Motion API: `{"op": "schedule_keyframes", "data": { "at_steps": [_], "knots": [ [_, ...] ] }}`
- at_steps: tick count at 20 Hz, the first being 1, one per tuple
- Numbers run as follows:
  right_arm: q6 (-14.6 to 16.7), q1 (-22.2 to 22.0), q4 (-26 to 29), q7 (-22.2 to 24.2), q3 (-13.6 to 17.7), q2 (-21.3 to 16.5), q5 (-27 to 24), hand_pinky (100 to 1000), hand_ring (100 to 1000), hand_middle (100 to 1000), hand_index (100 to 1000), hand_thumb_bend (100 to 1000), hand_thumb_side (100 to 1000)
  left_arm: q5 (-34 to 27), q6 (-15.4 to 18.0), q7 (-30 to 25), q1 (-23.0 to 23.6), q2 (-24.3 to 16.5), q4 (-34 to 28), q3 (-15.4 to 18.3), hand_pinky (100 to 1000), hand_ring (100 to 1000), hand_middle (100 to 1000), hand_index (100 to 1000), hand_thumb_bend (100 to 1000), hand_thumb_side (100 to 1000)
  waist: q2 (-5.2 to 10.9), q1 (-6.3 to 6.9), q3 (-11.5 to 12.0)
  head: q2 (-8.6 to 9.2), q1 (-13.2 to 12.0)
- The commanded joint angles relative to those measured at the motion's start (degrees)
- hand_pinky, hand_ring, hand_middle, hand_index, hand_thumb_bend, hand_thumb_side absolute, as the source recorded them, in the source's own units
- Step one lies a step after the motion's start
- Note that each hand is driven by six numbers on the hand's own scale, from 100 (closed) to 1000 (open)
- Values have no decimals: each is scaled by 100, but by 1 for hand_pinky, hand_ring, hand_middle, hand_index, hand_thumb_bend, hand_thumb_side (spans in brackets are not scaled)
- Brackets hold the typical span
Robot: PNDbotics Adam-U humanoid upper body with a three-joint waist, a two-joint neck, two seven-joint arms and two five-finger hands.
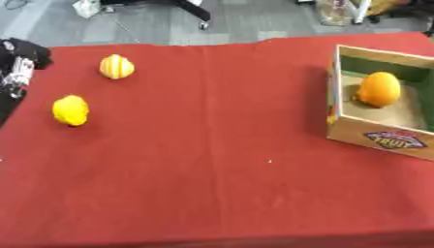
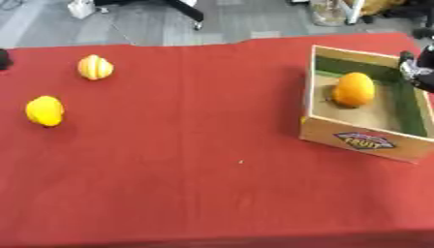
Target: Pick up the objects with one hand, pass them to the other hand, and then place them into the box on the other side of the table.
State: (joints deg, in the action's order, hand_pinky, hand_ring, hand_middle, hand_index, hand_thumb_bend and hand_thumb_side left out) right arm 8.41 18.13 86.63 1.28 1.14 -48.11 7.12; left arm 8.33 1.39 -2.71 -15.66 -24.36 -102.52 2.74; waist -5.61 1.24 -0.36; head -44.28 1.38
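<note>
An orange fruit (image 2: 353,89) lies inside the cardboard box (image 2: 360,138) on the right side of the table, resting on the box's tan floor toward its near-left part, close to the left wall. The box is open-topped, with green lining on the inner walls; its front face carries a diamond-shaped label (image 2: 364,141) in dark blue and red on which the word "FRUIT" can be read, while smaller lettering around it is too blurred to make out. In the left eye view the box's right side is cut off by the frame edge. On the left side of the table, well apart from the box, a plain yellow lemon-shaped fruit (image 1: 70,110) sits on the red tablecloth (image 1: 212,145), and farther back a round yellow fruit with pale stripes (image 1: 116,67) stands apart from it. The left hand (image 1: 19,65) shows at the left edge of the left eye view, black with silver parts, near the plain yellow fruit but not touching it; it is partly cut off and I cannot tell how its fingers stand. The right hand (image 2: 417,68) shows as a black shape with silver parts at the right edge of the right eye view, over the box's far-right corner; its fingers cannot be made out either. A tiny pale speck (image 1: 271,161) lies on the cloth near the middle. Beyond the table are grey floor and chair legs (image 1: 196,14).
</note>
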Motion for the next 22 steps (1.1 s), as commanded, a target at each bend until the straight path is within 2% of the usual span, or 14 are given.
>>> {"op": "schedule_keyframes", "data": {
  "at_steps": [1, 2, 3, 5, 7, 12, 14, 15, 18, 22],
  "knots": [
    [-21, -215, 1212, -194, 223, 31, -629, 519, 459, 423, 1000, 100, 460, 259, -87, 50, -113, -263, 104, 124, 724, 646, 601, 652, 100, 689, -18, -61, -28, 16, -68],
    [-1, -336, 1577, -191, 245, 140, -759, 520, 459, 424, 1000, 100, 396, 358, -125, 51, -136, -311, 186, 132, 725, 650, 605, 658, 100, 684, -20, -60, -43, 16, -92],
    [14, -457, 1927, -159, 259, 275, -846, 521, 459, 424, 1000, 100, 376, 465, -185, 37, -167, -369, 290, 142, 727, 655, 610, 666, 100, 668, -20, -57, -59, 16, -112],
    [8, -656, 2479, -64, 269, 528, -938, 524, 459, 423, 1000, 100, 364, 743, -320, -26, -243, -491, 501, 164, 732, 662, 619, 682, 100, 632, -19, -53, -85, 16, -145],
    [148, -769, 2720, 80, 243, 751, -974, 525, 459, 422, 1000, 100, 352, 1103, -505, -168, -361, -645, 759, 152, 738, 670, 631, 702, 100, 597, -13, -50, -115, 16, -179],
    [492, -926, 2795, 481, 110, 1056, -893, 522, 444, 398, 1000, 100, 368, 1947, -849, -976, -759, -926, 1549, 22, 750, 685, 656, 727, 101, 512, 6, -45, -187, 16, -250],
    [525, -955, 2796, 600, 54, 1120, -881, 521, 441, 394, 1000, 100, 378, 2306, -906, -1335, -930, -991, 1904, -32, 757, 692, 667, 741, 160, 495, 10, -42, -219, 16, -258],
    [531, -963, 2796, 644, 33, 1141, -881, 521, 439, 392, 1000, 100, 384, 2487, -903, -1528, -1014, -1021, 2068, -71, 769, 707, 687, 763, 214, 509, 11, -40, -233, 16, -263],
    [518, -968, 2797, 726, -11, 1184, -904, 520, 438, 389, 1000, 100, 390, 3055, -815, -2259, -1326, -1127, 2560, -211, 773, 710, 694, 774, 280, 512, 10, -38, -269, 16, -277],
    [498, -955, 2797, 776, -37, 1221, -936, 519, 436, 386, 1000, 100, 399, 3706, -711, -2742, -1674, -1171, 2956, -304, 774, 682, 680, 783, 330, 414, 3, -42, -299, 16, -293]
  ]
}}
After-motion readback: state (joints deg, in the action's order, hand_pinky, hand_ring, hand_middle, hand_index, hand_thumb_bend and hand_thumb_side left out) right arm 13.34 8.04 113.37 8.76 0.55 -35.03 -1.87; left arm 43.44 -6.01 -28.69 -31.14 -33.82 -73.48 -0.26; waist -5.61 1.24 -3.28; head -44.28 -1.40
